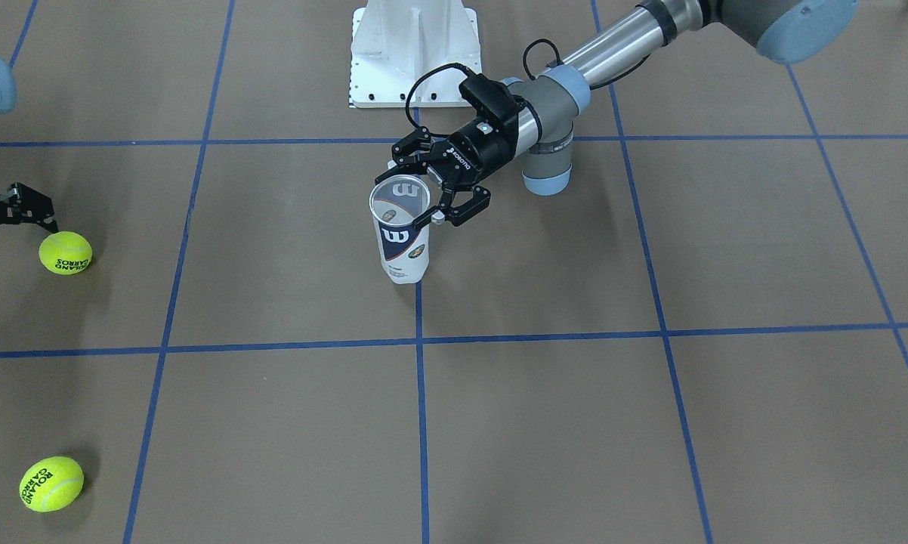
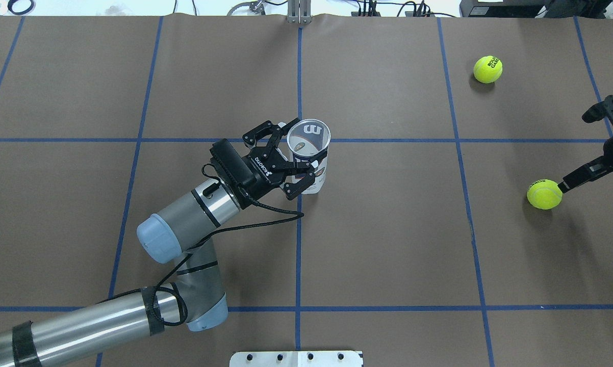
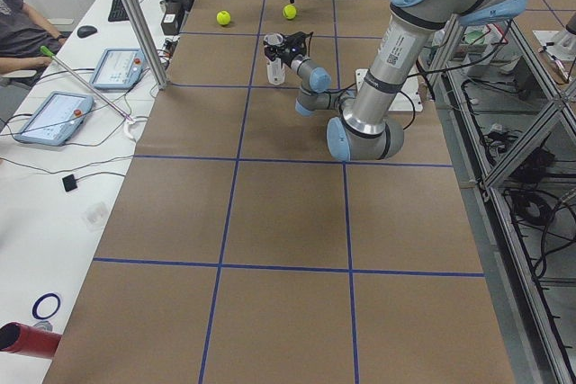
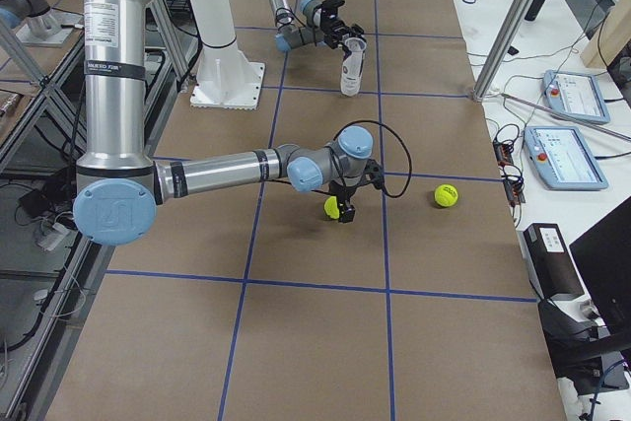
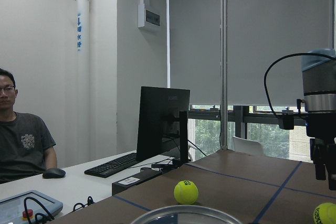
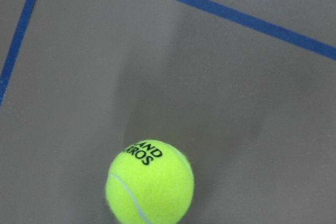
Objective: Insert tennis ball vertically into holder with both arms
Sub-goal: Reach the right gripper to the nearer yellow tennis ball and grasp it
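The holder [image 1: 403, 253], a clear can with a navy "W" label, stands upright near the table's middle, mouth open upward. My left gripper [image 2: 299, 153] reaches in from the side and is shut on the holder just below its rim [image 5: 184, 213]. Out at the table's right-hand side, a yellow tennis ball [image 2: 544, 194] lies on the brown surface. My right gripper [image 1: 16, 234] hangs open over that spot, one fingertip [image 2: 566, 184] right beside the ball. The right wrist view shows the ball [image 6: 150, 182] low in the picture with no fingers around it.
A second tennis ball [image 2: 487, 69] lies farther out on the same side, also seen as [image 1: 51, 484]. The white pedestal base [image 1: 413, 53] stands at the robot's edge. A seated person [image 5: 21, 135] and a desk with tablets [image 3: 54, 114] lie beyond the far edge.
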Available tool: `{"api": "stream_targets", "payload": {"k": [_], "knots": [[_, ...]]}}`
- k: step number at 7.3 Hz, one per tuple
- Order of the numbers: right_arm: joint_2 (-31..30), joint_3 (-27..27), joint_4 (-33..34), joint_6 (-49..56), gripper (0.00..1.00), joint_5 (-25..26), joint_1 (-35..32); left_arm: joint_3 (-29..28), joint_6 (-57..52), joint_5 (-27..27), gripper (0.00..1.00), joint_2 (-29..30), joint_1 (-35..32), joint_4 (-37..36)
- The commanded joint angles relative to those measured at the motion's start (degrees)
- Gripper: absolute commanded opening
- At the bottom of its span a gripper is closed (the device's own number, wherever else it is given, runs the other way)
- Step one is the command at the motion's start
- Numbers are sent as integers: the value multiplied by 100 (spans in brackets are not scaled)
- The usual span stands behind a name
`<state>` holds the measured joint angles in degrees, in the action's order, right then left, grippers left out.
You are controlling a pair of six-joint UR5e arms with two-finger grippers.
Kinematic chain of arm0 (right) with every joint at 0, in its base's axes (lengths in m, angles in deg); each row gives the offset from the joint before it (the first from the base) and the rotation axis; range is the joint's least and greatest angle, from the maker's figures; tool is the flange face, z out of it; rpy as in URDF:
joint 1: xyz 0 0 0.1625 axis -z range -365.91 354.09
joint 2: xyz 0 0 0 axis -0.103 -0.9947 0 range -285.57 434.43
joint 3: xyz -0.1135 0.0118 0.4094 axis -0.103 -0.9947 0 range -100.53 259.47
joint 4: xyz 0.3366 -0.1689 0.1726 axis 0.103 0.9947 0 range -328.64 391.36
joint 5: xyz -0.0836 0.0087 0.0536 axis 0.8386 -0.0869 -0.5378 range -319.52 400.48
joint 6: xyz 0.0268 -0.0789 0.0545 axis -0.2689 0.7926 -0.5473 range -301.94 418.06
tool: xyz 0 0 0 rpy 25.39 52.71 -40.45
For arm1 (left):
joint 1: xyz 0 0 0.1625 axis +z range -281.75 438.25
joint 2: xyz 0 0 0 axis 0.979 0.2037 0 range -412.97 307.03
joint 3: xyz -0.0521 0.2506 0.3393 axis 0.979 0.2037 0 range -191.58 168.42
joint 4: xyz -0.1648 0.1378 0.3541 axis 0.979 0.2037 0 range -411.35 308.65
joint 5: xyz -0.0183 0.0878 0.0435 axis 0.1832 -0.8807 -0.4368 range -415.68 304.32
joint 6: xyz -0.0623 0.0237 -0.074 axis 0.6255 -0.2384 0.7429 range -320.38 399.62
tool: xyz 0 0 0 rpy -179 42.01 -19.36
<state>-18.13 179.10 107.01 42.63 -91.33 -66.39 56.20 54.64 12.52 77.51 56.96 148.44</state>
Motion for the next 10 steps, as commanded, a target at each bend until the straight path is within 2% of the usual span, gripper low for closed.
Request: {"api": "stream_targets", "payload": {"k": [1,3,6,7,8,9,10], "knots": [[27,-22,2,-136,99,76,237,-2,1,0,81,-13,2,-1],[114,-110,11,-136,99,347,465,-11,1,0,81,-13,10,-1],[439,-532,2,-136,97,366,502,-2,1,0,81,-22,10,-1],[457,-524,2,-136,64,366,502,-11,1,0,81,-22,10,8],[466,-532,2,-136,20,366,502,-2,1,0,81,-22,10,8],[466,-515,11,-153,0,366,493,-11,1,0,81,-22,10,8],[475,-324,2,-319,0,349,493,-20,1,0,81,-31,10,8]]}}
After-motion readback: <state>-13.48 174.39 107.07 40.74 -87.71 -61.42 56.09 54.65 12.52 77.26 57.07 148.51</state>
